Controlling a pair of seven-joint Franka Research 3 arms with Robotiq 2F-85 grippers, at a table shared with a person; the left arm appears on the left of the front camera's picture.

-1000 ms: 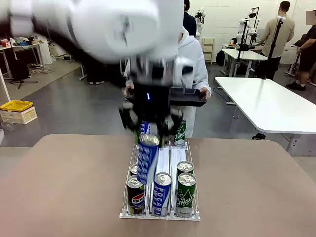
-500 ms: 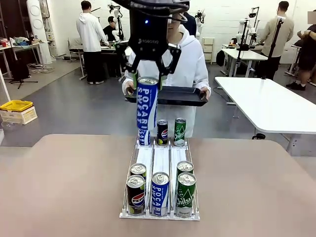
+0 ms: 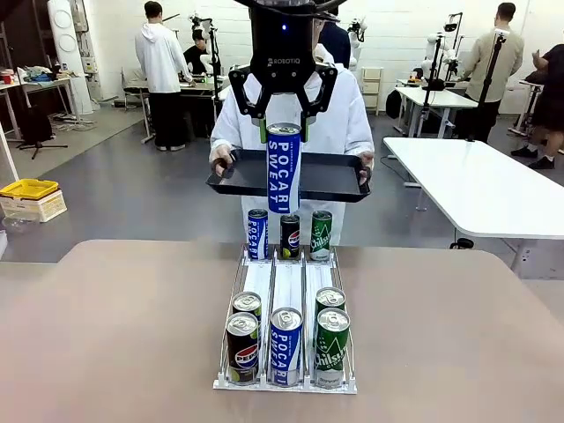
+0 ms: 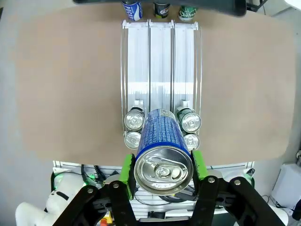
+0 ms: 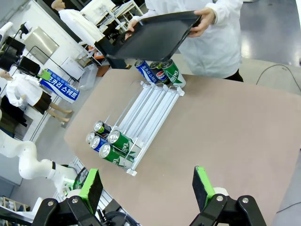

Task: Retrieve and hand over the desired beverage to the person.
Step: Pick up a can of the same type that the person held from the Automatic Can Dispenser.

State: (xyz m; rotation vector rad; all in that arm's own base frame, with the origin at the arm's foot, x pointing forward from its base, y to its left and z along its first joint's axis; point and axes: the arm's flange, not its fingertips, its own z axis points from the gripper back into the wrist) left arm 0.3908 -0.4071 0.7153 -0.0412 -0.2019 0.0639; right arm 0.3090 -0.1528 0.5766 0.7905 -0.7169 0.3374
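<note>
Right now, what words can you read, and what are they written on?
"POCARI SWEAT": tall blue metal can held in the black left claw.
"ROBOTIQ": that claw's body.
"POCARI": short blue metal can at the near middle of the clear plastic rack.
Script on the green metal cans and label on the black metal can: too small to read.

- Left wrist view: under the left claw (image 4: 162, 167), the held can (image 4: 162, 136) hides the middle lane's front can (image 3: 287, 345).
- Beyond the claw, the top edge cuts off the tray (image 4: 221, 5).
</note>
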